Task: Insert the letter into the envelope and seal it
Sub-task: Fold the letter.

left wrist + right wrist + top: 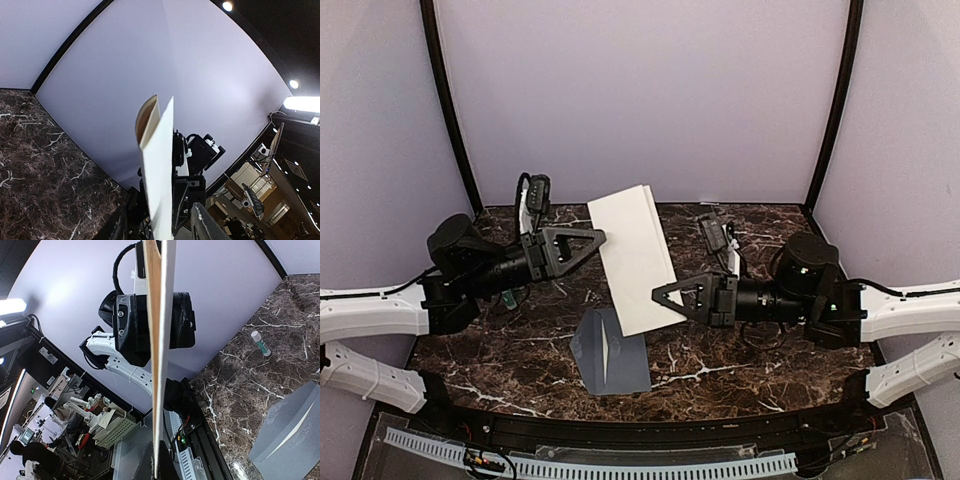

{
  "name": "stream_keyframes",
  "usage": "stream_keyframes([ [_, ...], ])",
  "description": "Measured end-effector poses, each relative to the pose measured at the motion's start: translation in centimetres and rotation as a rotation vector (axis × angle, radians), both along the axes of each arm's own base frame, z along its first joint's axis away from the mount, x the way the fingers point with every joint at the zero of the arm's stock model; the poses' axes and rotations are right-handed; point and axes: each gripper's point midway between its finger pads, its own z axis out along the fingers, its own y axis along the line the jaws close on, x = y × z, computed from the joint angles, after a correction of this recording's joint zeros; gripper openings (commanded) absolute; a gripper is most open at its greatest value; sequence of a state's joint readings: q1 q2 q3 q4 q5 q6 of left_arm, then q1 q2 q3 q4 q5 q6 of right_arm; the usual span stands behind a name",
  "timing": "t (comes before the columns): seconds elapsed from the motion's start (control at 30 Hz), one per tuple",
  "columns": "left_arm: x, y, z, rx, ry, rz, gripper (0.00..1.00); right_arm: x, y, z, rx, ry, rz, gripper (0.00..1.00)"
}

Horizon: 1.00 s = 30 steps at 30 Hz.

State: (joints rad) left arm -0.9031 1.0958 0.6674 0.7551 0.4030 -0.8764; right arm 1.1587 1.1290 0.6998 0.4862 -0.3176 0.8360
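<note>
One letter (635,255), pale and creased, is held up in the air above the middle of the table (750,350), tilted, with its upper edge towards the back. The right gripper (660,296) is clamped on its lower near corner. The left gripper (600,236) sits at the sheet's left edge with its fingers (200,220) spread apart, and the paper stands between them without being pinched. One envelope (610,352), grey-blue, lies flat on the table near the front edge, a little left of centre and below the raised sheet (a thin pale slit shows along its flap). That makes two grippers, one letter and one envelope. One small white tube (260,342) lies on the table well apart from the envelope. The table top is dark brown stone-patterned with white veins, closed in at the back and sides by plain lilac walls (640,90) and black corner poles. The top view alone shows the sheet's broad face, while both wrist views catch it edge-on. The left wrist view shows its top curling open, and ceiling lights beyond. The right wrist view adds the envelope, the tube and a busy workroom past the table's edge.
</note>
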Motion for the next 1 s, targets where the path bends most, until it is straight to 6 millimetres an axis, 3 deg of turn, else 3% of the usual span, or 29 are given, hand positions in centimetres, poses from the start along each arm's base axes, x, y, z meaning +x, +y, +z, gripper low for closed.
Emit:
stream_keyframes([
  [0.17,1.3,0.4,1.3,-0.019,-0.015,0.019,0.36,-0.3,0.1,-0.1,-0.003,0.001,0.019,0.00],
  [0.43,2.9,1.2,2.5,0.007,-0.046,0.040,0.84,-0.4,0.4,-1.9,-0.091,0.011,0.030,0.00],
  [0.57,3.4,1.1,3.6,0.121,-0.093,0.045,0.93,-0.4,0.4,-2.0,-0.170,-0.005,0.039,0.00],
  [0.73,2.3,0.4,5.8,0.276,-0.187,-0.041,0.92,-1.4,0.1,-1.7,-0.267,-0.043,0.104,0.00],
  [0.8,1.8,0.0,5.1,0.332,-0.194,-0.093,0.93,-2.0,0.0,-1.7,-0.301,-0.052,0.140,0.00],
  [0.9,1.0,-0.3,1.9,0.431,-0.152,-0.176,0.93,-3.0,-0.3,-2.3,-0.341,-0.054,0.201,0.00],
  [1.0,0.1,-0.6,-1.0,0.510,-0.091,-0.258,0.86,-3.9,-0.8,-3.2,-0.380,-0.045,0.254,0.00],
])
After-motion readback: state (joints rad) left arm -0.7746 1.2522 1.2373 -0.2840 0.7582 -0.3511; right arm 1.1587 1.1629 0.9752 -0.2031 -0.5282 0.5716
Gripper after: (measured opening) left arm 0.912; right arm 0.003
